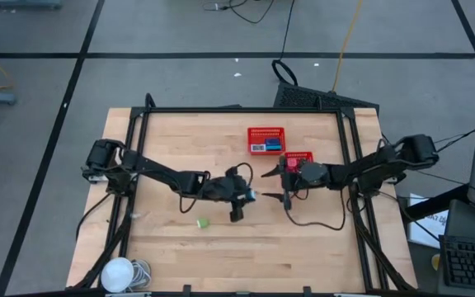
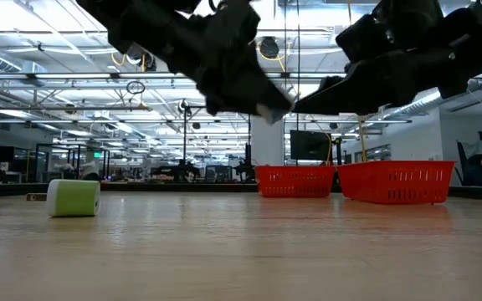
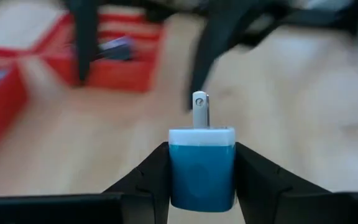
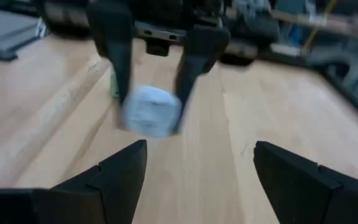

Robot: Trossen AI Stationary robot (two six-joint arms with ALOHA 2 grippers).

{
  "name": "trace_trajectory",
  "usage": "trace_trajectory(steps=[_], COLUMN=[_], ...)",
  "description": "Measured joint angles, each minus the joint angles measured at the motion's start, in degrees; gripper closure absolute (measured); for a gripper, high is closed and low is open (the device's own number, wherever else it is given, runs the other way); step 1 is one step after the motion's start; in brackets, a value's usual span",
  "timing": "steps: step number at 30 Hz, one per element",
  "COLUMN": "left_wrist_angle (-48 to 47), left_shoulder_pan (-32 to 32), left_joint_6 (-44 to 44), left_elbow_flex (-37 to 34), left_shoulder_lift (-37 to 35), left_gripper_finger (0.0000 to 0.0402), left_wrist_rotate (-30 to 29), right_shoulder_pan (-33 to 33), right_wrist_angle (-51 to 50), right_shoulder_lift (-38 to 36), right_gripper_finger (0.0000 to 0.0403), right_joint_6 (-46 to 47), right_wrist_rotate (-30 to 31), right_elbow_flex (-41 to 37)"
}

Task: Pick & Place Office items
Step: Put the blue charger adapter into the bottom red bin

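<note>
My left gripper (image 1: 248,196) is near the table's middle, shut on a small blue charger (image 3: 202,174) with a white face and metal prongs. In the low view the charger (image 2: 270,111) hangs above the table. My right gripper (image 4: 201,152) stands open just to the right of it, facing it with nothing between its fingers; the high view shows this right gripper (image 1: 272,185) close to the charger. A green charger (image 1: 203,223) lies on its side on the wood, near and left of both grippers. My left gripper pinches the charger's blue body by its two opposite sides (image 3: 174,177) between its two fingers. The fingers come from the table's left, slanting a little downward. The white face and prongs (image 3: 200,109) point forward beyond the fingertips. The charger is lifted clear of the table.
Two red mesh baskets stand toward the far edge of the table, just right of the middle: one (image 1: 266,139) with items in it, the other (image 1: 298,157) under the right arm. A white round object with a coiled cord (image 1: 120,272) lies at the near left corner. Black frame rails (image 1: 349,157) border the table.
</note>
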Motion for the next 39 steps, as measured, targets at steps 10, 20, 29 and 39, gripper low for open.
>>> trace_trajectory(steps=[10,20,29,39], left_wrist_angle=[4.7,6.3,9.8,9.4], left_shoulder_pan=[3.7,8.4,8.8,8.8], left_joint_6=[-13.1,-25.5,-30.7,-31.5], left_elbow_flex=[0.0,0.1,0.1,0.1], left_shoulder_lift=[-0.1,-0.1,-0.1,-0.1], left_gripper_finger=[0.0266,0.0266,0.0266,0.0266], left_wrist_rotate=[16.7,35.5,40.9,42.0], right_shoulder_pan=[4.2,7.0,6.8,6.9], right_wrist_angle=[3.3,3.8,2.6,-2.7], right_shoulder_lift=[0.1,0.1,0.8,5.4], right_gripper_finger=[0.0137,0.0196,0.0211,0.0194], right_joint_6=[-7.0,-14.9,-13.5,-16.3], right_wrist_rotate=[-1.9,-3.1,-4.5,-4.8], right_elbow_flex=[0.0,2.2,5.8,11.3])
